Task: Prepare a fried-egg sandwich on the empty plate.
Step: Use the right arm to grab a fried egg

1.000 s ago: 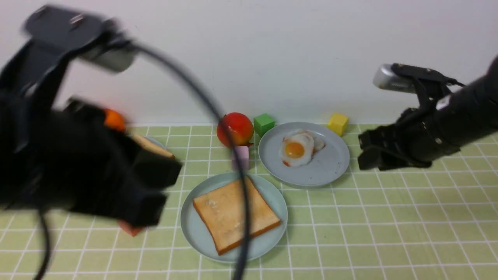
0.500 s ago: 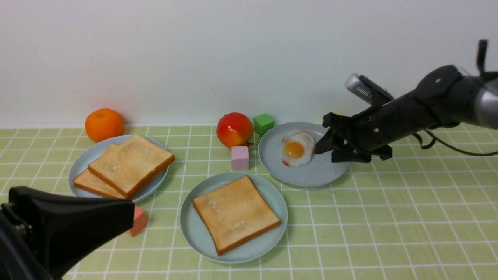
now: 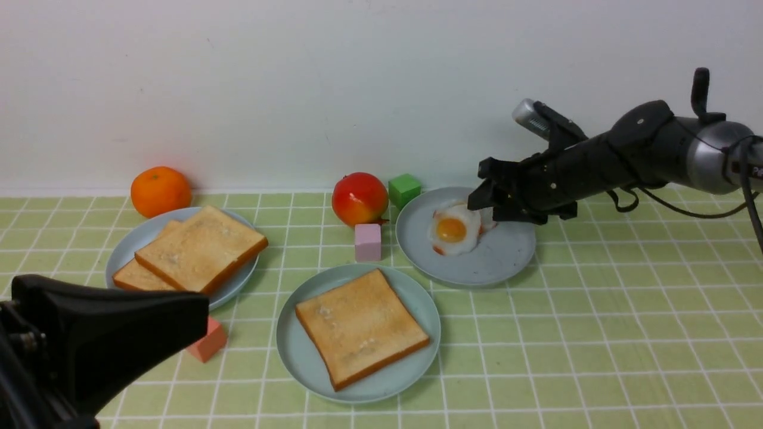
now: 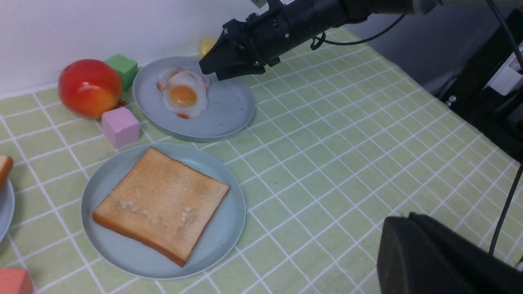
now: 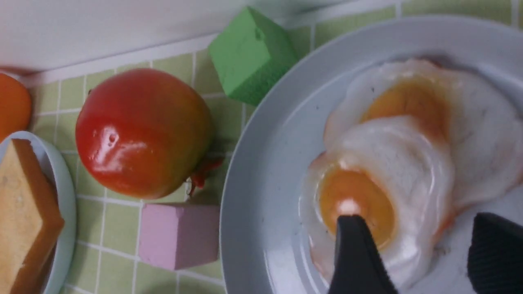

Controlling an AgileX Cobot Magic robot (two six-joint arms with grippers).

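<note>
On the counter (image 3: 596, 333), the biggest change was in your arms. The left arm, which had filled the front view a second earlier, had drawn back to the near left corner. Its left tool (image 3: 179, 322) had its jaws together, and nothing showed in it. The right arm had come in from the right and lay stretched out low, sloping gently down toward the grey plate (image 3: 506, 262) at the back.

The teal plate (image 3: 298, 363) at front centre already carried one toast slice (image 3: 360, 325). You could take the base as laid and the egg as the step in hand. Two spare slices (image 3: 199, 250) waited on the left-hand plate for the top.

The fried egg (image 3: 451, 229) still lay on the grey plate, overlapping another egg (image 3: 489, 219) behind it. Your right tool (image 3: 480, 199) had widened its jaws over that last second and hung at the egg's right edge. In the right wrist view its fingers (image 5: 355, 253) stood well apart, one over the white just by the yolk, the other past the egg's rim above bare plate. Whether either touched the egg could not be told.
</note>
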